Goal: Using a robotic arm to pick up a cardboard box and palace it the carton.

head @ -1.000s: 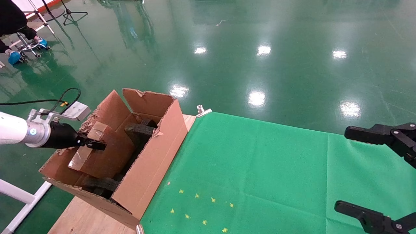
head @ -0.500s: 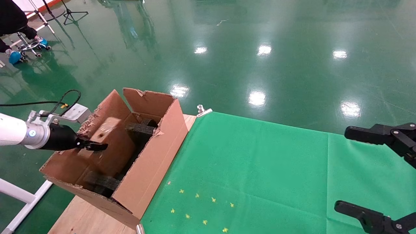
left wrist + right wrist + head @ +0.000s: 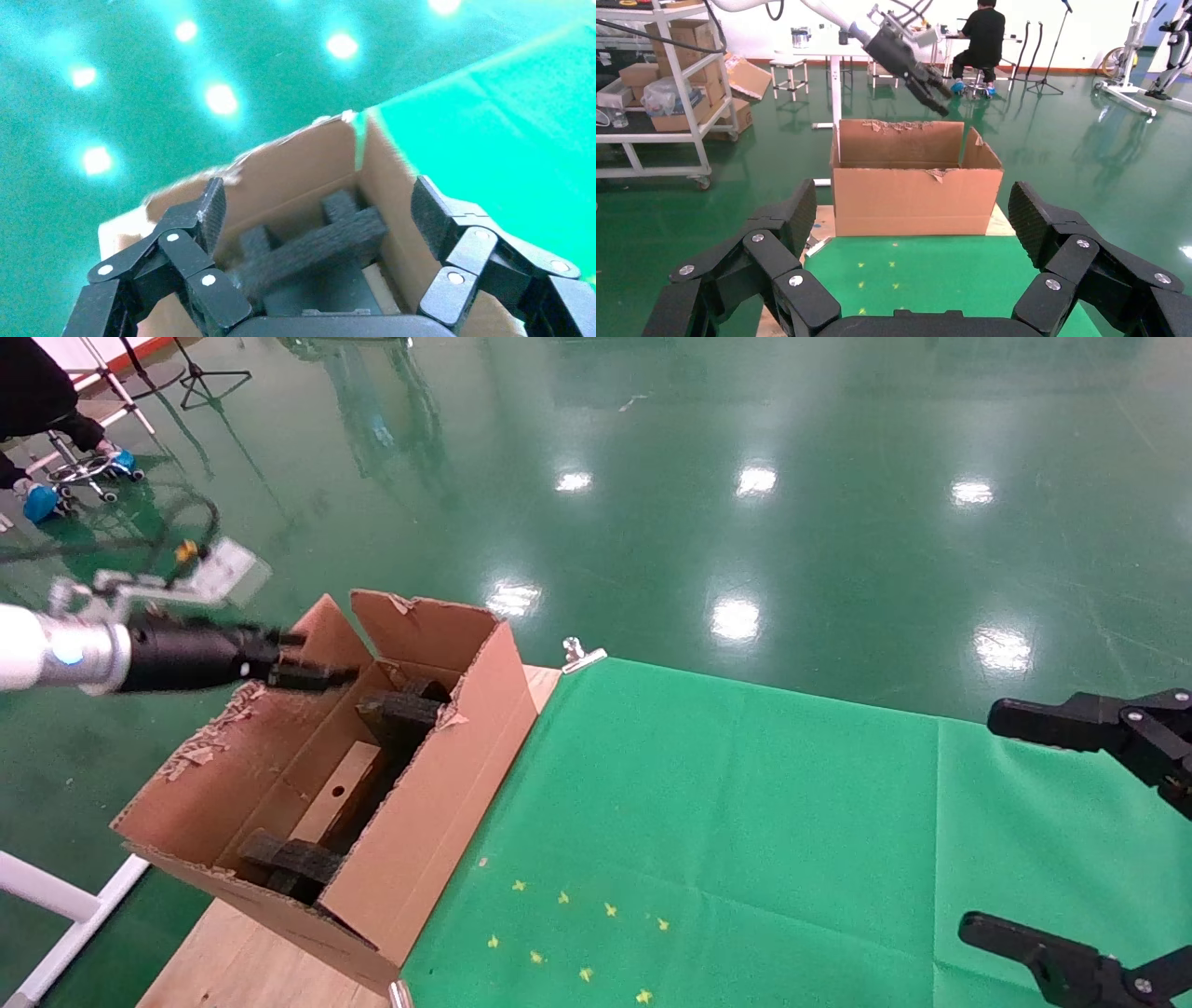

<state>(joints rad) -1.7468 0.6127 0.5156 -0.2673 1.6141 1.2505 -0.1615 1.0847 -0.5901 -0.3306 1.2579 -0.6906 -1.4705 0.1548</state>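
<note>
Release looks done: the cardboard box (image 3: pixel 337 791) lies inside the carton (image 3: pixel 438 784) at the table's left edge, left gripper (image 3: pixel 312 672) spread empty above its rim, right gripper (image 3: pixel 916 239) idle, spread; retreat comes next.

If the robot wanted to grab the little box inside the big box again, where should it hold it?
Probably from straight above, end effector pinching the two long sides of the cardboard box. It lies low in the carton, hemmed in by foam pieces and tall walls, so only its top is open to reach.
</note>
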